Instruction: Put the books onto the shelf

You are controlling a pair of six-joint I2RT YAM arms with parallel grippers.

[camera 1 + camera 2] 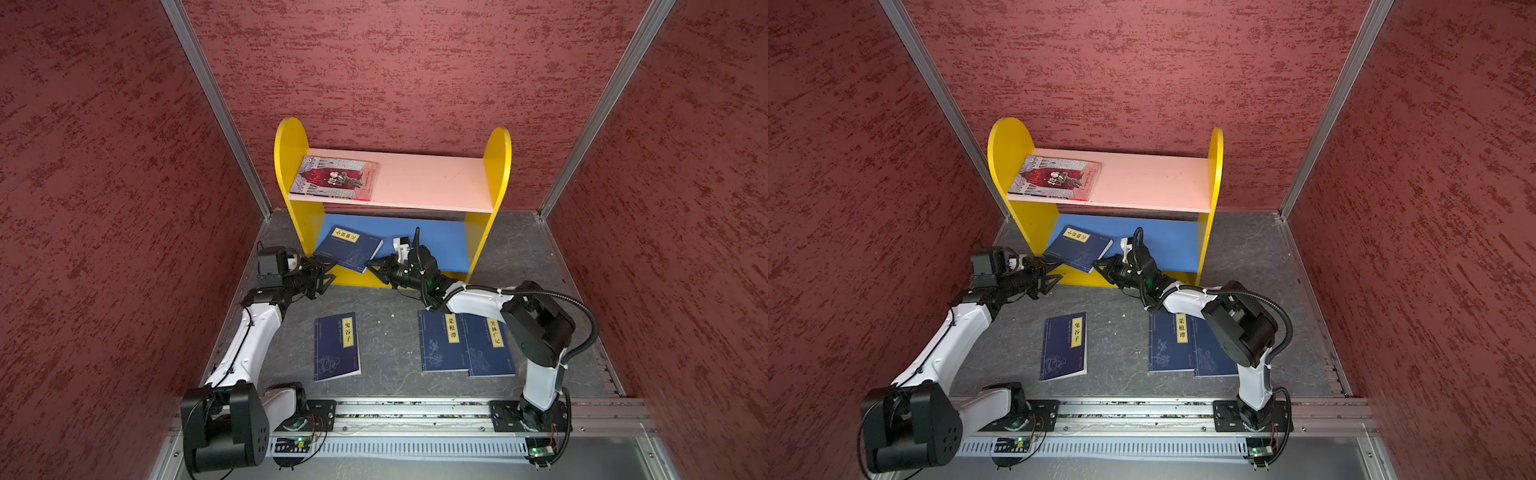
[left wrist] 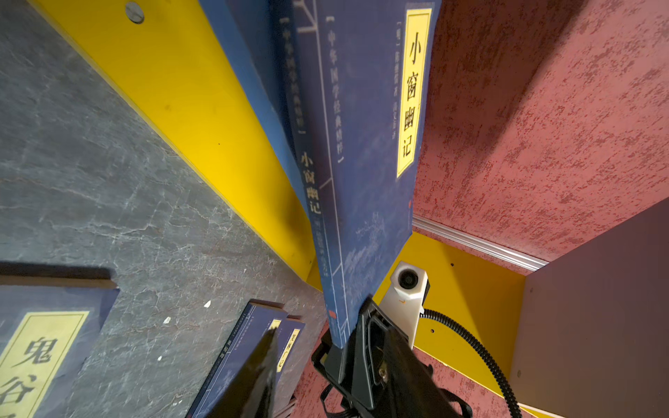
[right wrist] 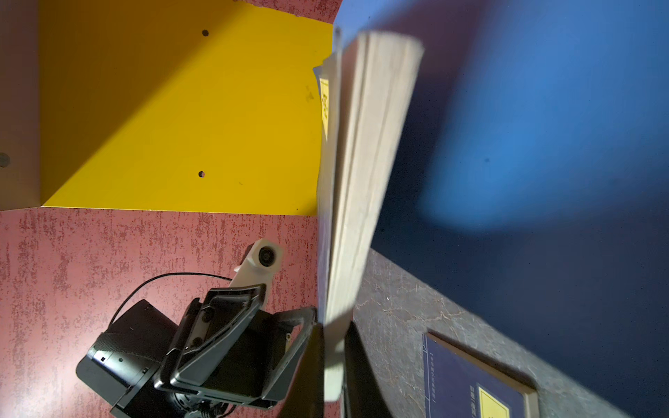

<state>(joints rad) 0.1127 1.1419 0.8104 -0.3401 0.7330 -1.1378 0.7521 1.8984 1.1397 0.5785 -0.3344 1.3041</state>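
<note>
The shelf (image 1: 291, 166) (image 1: 1009, 162) stands against the back wall. A red-and-grey book (image 1: 334, 178) (image 1: 1059, 178) lies flat on its pink upper board (image 1: 432, 178). A navy book (image 1: 349, 249) (image 1: 1077, 249) (image 2: 362, 144) (image 3: 362, 163) with a yellow label sits tilted over the left of the blue lower board (image 1: 432, 245). My right gripper (image 1: 370, 264) (image 1: 1097, 264) (image 3: 333, 324) is shut on its near corner. My left gripper (image 1: 326, 275) (image 1: 1048, 274) is open just beside the book's near-left edge. Both of its fingers (image 2: 253, 380) show in the left wrist view.
Three more navy books lie flat on the grey floor: one at the middle (image 1: 336, 347) (image 1: 1064, 347), two overlapping under the right arm (image 1: 442, 347) (image 1: 488, 349). Red walls close in on both sides. A metal rail (image 1: 415, 415) runs along the front.
</note>
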